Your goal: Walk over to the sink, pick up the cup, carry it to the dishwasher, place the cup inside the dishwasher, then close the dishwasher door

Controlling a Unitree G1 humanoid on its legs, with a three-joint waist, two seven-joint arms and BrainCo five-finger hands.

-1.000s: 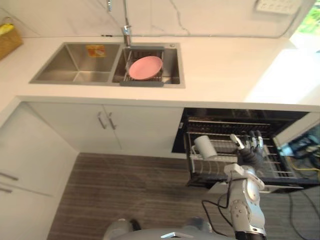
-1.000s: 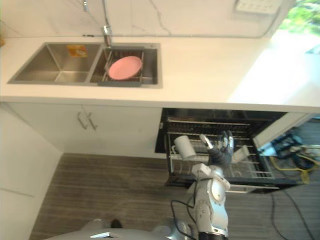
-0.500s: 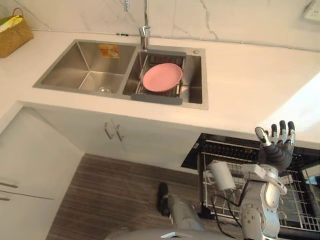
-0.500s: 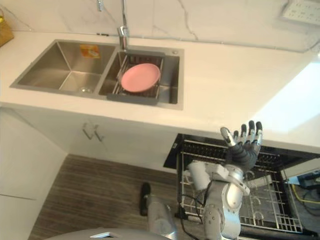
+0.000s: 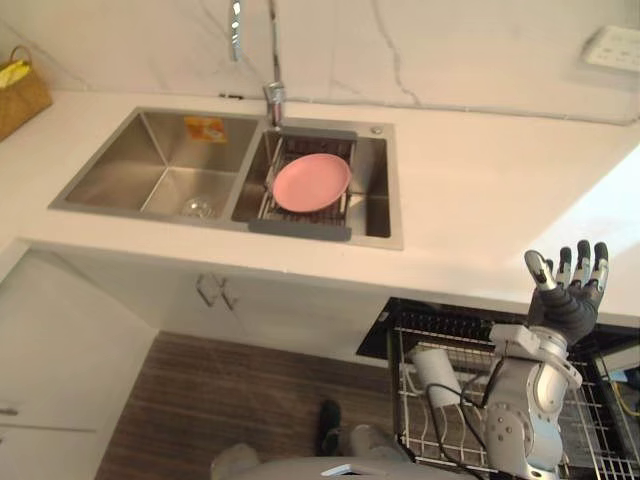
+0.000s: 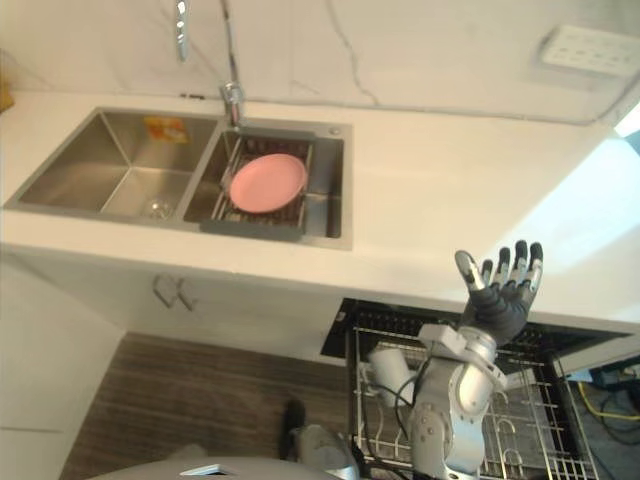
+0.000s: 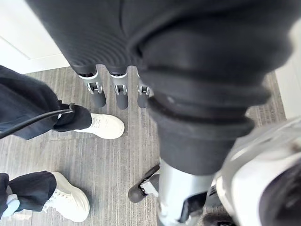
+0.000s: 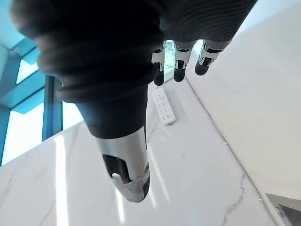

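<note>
A white cup [image 5: 437, 372] lies on its side in the pulled-out wire rack of the open dishwasher [image 6: 530, 430], under the counter at the lower right. My right hand [image 5: 568, 300] is raised above the rack, level with the counter's front edge, fingers [image 8: 181, 66] spread and straight, holding nothing. My left hand [image 7: 121, 92] hangs down toward the wooden floor with relaxed fingers, empty.
A double steel sink [image 5: 130, 160] is set in the white counter at the left, with a pink plate [image 5: 311, 182] on a rack in its right basin, below the faucet [image 5: 272, 95]. A wicker basket [image 5: 20, 95] sits far left. A person's white shoes [image 7: 101, 126] stand behind me.
The camera has shifted, so the sink and counter sit differently in view. My right hand has risen from over the rack to counter-edge height. The cup stays in the rack.
</note>
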